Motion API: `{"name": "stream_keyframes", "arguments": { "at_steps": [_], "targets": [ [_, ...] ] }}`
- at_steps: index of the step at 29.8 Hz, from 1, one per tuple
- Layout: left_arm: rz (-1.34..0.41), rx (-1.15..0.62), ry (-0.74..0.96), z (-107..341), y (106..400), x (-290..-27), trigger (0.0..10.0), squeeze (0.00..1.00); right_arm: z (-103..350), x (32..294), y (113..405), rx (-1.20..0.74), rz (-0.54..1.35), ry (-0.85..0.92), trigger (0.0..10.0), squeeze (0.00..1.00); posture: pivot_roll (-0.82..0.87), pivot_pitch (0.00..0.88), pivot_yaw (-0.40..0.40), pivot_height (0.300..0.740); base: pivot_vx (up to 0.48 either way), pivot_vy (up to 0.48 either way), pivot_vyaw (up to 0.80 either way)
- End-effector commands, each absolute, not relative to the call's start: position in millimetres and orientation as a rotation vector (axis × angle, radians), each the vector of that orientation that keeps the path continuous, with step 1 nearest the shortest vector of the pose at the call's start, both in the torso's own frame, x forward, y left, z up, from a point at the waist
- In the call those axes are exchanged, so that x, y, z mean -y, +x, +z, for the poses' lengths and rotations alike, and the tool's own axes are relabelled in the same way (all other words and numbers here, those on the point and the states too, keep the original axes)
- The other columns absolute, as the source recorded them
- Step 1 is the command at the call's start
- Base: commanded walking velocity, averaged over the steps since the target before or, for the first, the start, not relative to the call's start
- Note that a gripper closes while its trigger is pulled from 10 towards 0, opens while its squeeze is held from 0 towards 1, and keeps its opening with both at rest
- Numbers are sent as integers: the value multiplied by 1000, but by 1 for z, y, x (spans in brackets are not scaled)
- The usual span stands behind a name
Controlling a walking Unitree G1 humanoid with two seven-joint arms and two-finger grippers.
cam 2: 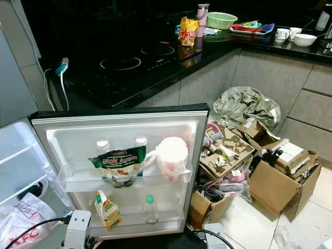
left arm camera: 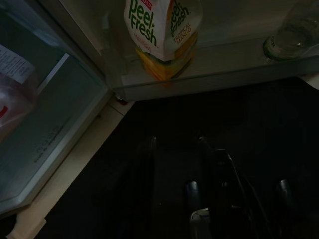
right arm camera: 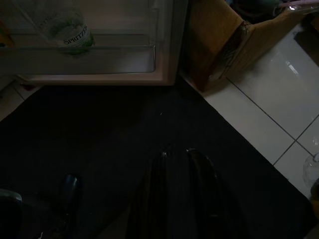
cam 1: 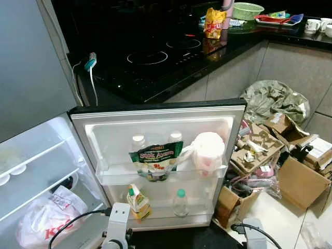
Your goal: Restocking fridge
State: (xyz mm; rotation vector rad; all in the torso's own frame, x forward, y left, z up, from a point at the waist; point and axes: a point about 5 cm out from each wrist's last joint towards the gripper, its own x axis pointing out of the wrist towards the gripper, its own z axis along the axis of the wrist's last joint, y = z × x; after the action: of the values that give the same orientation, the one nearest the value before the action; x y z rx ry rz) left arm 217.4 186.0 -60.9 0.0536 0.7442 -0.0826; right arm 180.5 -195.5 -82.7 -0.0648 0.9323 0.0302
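Observation:
The fridge door (cam 1: 155, 116) stands wide open toward me. Its upper shelf holds a green Stok Ayam pouch (cam 1: 155, 158), two bottles behind it and a white plastic bag (cam 1: 208, 150). On the lower shelf stand a Peel Fresh juice carton (cam 1: 137, 201) and a clear bottle with a green cap (cam 1: 180, 203). A KFC bag (cam 1: 46, 220) lies low inside the fridge on the left. My left gripper (left arm camera: 175, 144) hangs open and empty over a dark mat, just short of the carton (left arm camera: 162, 35). My right gripper (right arm camera: 178, 153) hangs low over the same mat (right arm camera: 89, 139), below the bottle (right arm camera: 70, 30).
Cardboard boxes (cam 1: 298, 181) and a grey-green sack (cam 1: 272, 98) crowd the tiled floor right of the door. Behind the door, a black counter with a cooktop (cam 1: 150, 57) carries a yellow snack bag (cam 1: 214, 22) and a green basket (cam 1: 247, 10).

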Motion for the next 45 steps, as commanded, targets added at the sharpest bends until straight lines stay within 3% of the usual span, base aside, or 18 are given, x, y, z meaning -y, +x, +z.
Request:
{"name": "stream_keyframes", "arguments": {
  "at_steps": [1, 16, 17, 18, 19, 20, 21, 22, 26, 32, 37, 39, 40, 41, 42, 43, 44, 45],
  "targets": [
    [-91, -752, 33, -63, 216, -181, 10000, 1000, -84, 195, 179, -941, 23, -60, 10000, 1000, 25, 0, 26, 740, 0, 0, 0],
    [-92, -751, 33, -62, 217, -181, 10000, 1000, -84, 195, 179, -942, 20, -58, 9451, 1000, 24, 0, 27, 740, 0, 0, 0],
    [-89, -752, 33, -62, 217, -181, 5451, 1000, -83, 195, 179, -942, 21, -56, 4941, 1000, 24, 0, 27, 740, 0, 0, 0],
    [-86, -753, 33, -62, 217, -181, 5451, 1000, -83, 195, 179, -942, 21, -55, 4941, 1000, 24, 0, 27, 740, 0, 0, 0],
    [-85, -754, 33, -62, 217, -181, 2549, 1000, -83, 195, 179, -942, 21, -54, 2667, 573, 24, 0, 27, 740, 0, 0, 0],
    [-86, -753, 35, -62, 217, -181, 941, 867, -83, 195, 179, -943, 20, -53, 1843, 337, 23, 0, 28, 740, 0, 0, 0],
    [-86, -753, 37, -62, 217, -181, 941, 867, -84, 196, 179, -943, 19, -53, 1843, 337, 23, 0, 28, 740, 0, 0, 0],
    [-86, -752, 35, -62, 217, -181, 0, 851, -84, 196, 179, -943, 18, -52, 235, 216, 23, 0, 28, 740, 0, 0, 0],
    [-86, -750, 31, -62, 218, -180, 0, 835, -84, 196, 179, -944, 15, -49, 0, 86, 24, 0, 28, 740, 0, 0, 0],
    [-88, -748, 31, -61, 219, -180, 0, 839, -84, 196, 178, -946, 11, -52, 0, 94, 22, 0, 30, 740, 0, 0, 0],
    [-89, -746, 33, -61, 219, -180, 0, 843, -84, 196, 178, -947, 8, -48, 2588, 102, 22, 0, 31, 740, 0, 0, 0],
    [-91, -746, 27, -61, 219, -180, 0, 863, -84, 196, 178, -947, 7, -48, 2706, 102, 22, 0, 31, 740, 0, 0, 0],
    [-97, -747, 20, -61, 219, -180, 2000, 1000, -84, 196, 178, -947, 6, -46, 2902, 114, 21, 0, 32, 740, 0, 0, 0],
    [-97, -747, 20, -61, 219, -180, 2000, 1000, -84, 196, 178, -947, 6, -46, 2902, 114, 21, 0, 32, 740, 0, 0, 0],
    [-100, -747, 20, -61, 220, -179, 10000, 1000, -84, 196, 178, -946, 6, -51, 4941, 596, 21, 0, 32, 740, 0, 0, 0],
    [-100, -747, 20, -61, 220, -179, 10000, 1000, -84, 196, 178, -946, 6, -51, 4941, 596, 21, 0, 32, 740, 0, 0, 0],
    [-100, -746, 21, -61, 220, -179, 10000, 1000, -84, 197, 178, -946, 5, -54, 10000, 1000, 17, 0, 31, 740, 0, 0, 0],
    [-100, -745, 22, -60, 220, -179, 10000, 1000, -84, 197, 178, -946, 4, -56, 10000, 1000, 16, 0, 31, 740, 0, 0, 0]
  ]
}}
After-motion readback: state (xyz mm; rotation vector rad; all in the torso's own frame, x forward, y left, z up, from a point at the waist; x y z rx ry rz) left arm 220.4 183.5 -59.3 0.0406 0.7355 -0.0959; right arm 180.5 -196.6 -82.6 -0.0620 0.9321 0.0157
